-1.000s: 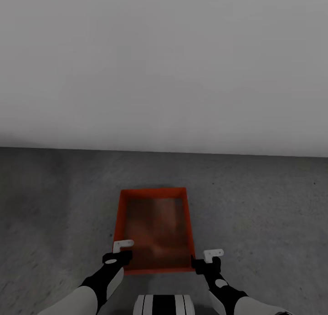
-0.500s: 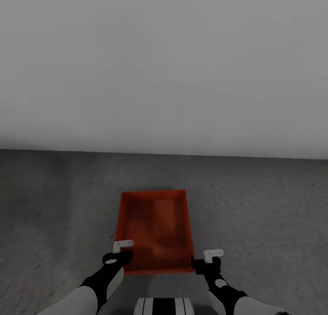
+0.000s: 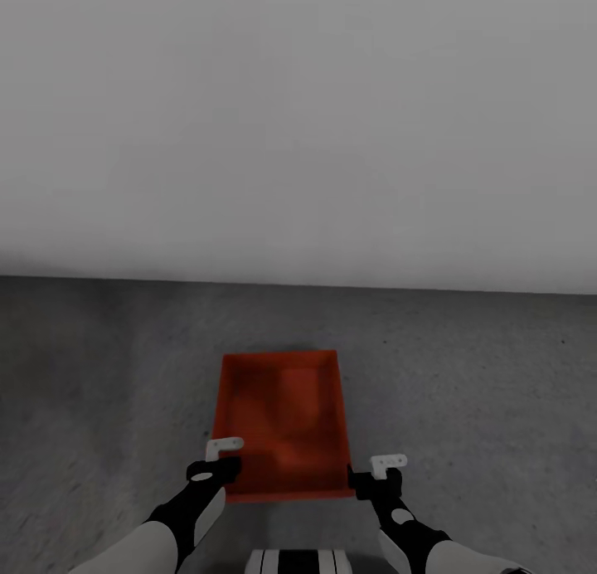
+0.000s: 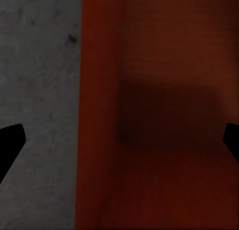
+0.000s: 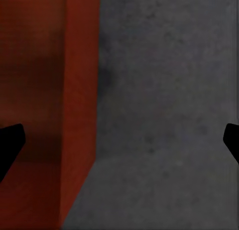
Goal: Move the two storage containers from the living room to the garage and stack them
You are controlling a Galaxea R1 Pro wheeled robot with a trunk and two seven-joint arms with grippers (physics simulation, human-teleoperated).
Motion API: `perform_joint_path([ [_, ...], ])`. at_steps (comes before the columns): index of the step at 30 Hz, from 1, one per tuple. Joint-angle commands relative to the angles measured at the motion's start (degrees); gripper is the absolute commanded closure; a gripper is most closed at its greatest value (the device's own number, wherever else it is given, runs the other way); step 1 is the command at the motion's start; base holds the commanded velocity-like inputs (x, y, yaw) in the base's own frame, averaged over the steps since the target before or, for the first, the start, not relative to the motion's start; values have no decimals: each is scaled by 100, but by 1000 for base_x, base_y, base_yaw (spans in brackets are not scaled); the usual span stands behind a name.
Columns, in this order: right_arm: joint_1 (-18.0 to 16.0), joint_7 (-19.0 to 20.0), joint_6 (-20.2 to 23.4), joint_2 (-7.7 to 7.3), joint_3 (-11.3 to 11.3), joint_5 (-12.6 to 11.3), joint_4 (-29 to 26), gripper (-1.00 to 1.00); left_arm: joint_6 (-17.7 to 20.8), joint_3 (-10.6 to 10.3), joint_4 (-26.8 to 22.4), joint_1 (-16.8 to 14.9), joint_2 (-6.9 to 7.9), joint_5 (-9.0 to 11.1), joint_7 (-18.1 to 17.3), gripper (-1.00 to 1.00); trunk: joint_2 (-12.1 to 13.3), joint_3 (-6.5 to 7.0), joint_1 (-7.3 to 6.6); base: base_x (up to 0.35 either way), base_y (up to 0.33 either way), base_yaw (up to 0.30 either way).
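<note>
One orange-red storage container point(image 3: 282, 408) rests on the garage's dark grey concrete floor point(image 3: 481, 391), long side pointing away from me. Whether another lies beneath it I cannot tell. My left gripper point(image 3: 220, 466) hovers at its near left corner, my right gripper point(image 3: 375, 476) at its near right corner. In the left wrist view the gripper point(image 4: 119, 145) stands open, with the container's side wall point(image 4: 99, 90) between the spread black fingertips point(image 4: 10, 143). The right wrist view has that gripper point(image 5: 119, 145) open too, astride the other wall point(image 5: 79, 90), with bare floor point(image 5: 164, 90) beside it.
A plain pale grey wall point(image 3: 298, 126) rises just beyond the container and meets the concrete along a straight line. Concrete stretches to both sides of the container. My trunk's white top point(image 3: 290, 561) shows at the picture's lower edge.
The container's blur is gone and its far edge sits a little lower in the picture. The whole view has shifted slightly downward. Both grippers stay at the near corners.
</note>
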Motion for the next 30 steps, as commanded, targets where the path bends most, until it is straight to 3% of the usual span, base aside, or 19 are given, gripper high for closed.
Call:
perform_joint_path([
  [1, -3, -26, -15, 1, 49, -36, 5, -100, 18, -49, -9, 0, 3, 60, 37, -100, 40, 16, -23, 0, 0, 0],
  [30, -3, -25, -23, 1, 47, -36, 5, -100, 18, -49, -9, 0, 10, 67, 37, -100, 1204, 536, -660, 0, 0, 0],
])
